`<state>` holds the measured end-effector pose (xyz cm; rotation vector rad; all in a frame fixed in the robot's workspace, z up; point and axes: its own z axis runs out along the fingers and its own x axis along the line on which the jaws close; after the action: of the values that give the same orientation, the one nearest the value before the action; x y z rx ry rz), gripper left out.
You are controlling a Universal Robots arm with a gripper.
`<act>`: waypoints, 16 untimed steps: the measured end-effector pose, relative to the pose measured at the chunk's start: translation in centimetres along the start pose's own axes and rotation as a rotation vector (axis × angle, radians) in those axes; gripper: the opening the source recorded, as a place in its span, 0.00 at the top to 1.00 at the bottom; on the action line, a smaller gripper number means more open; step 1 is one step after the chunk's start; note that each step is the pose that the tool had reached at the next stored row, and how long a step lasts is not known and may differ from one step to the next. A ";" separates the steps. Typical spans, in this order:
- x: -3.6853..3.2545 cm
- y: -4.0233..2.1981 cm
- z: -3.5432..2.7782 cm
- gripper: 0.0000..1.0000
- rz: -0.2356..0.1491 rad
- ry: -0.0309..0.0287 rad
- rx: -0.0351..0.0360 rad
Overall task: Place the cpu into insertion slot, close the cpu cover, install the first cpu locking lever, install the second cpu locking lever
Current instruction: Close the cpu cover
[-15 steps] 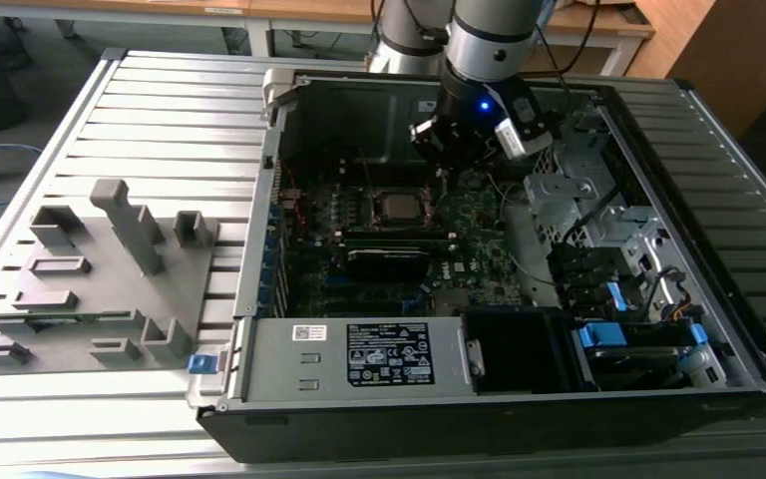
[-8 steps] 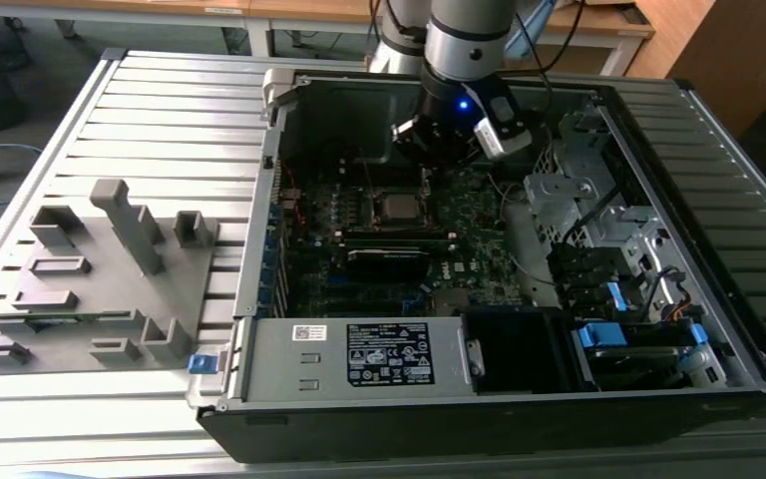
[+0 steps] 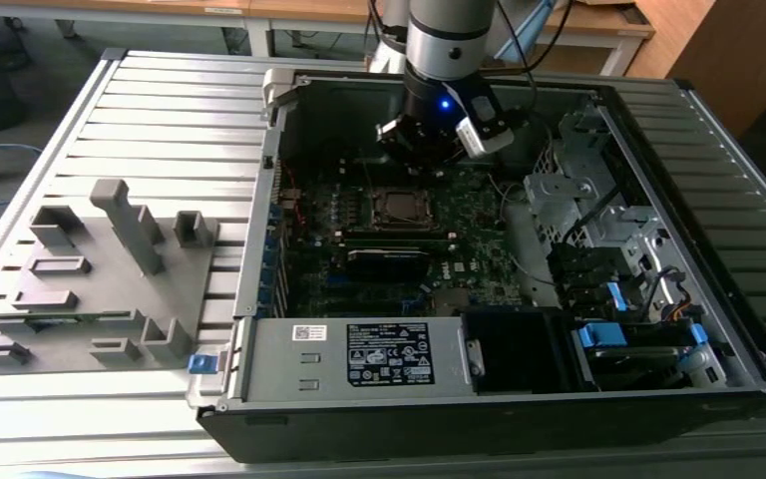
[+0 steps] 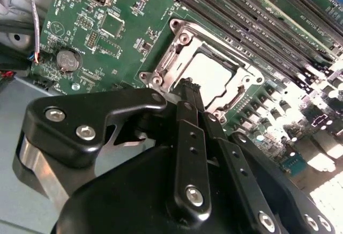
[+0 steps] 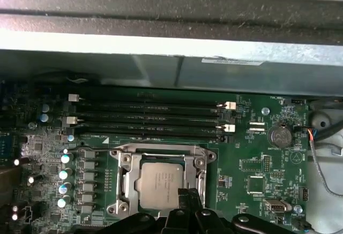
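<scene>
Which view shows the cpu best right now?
The first wrist view: the cpu lies flat-on to the camera, the gripper crossing one edge. The second wrist view shows it slanted and glare-washed behind the gripper. The exterior view shows it small inside the case.

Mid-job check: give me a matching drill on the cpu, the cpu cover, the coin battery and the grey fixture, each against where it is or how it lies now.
Things:
1. cpu
2. cpu cover
3. coin battery
4. grey fixture

Places or states:
A. outside the computer case, on the exterior view's left
B. silver frame lying flat around the chip
C. grey top showing through the frame's window
D. on the green board, apart from the frame

Pairs: 1-C, 2-B, 3-D, 4-A.
</scene>
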<state>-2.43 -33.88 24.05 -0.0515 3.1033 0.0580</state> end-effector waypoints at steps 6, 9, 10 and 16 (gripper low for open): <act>-0.01 -0.01 0.11 0.89 0.003 0.0674 -0.0012; 0.00 -0.01 0.11 0.89 0.003 0.0677 -0.0012; 0.05 0.00 0.11 0.89 0.002 0.0665 -0.0013; 0.80 -0.16 0.43 0.89 0.000 0.0395 -0.0023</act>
<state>-3.20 -34.05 23.58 -0.0533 3.1428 0.0613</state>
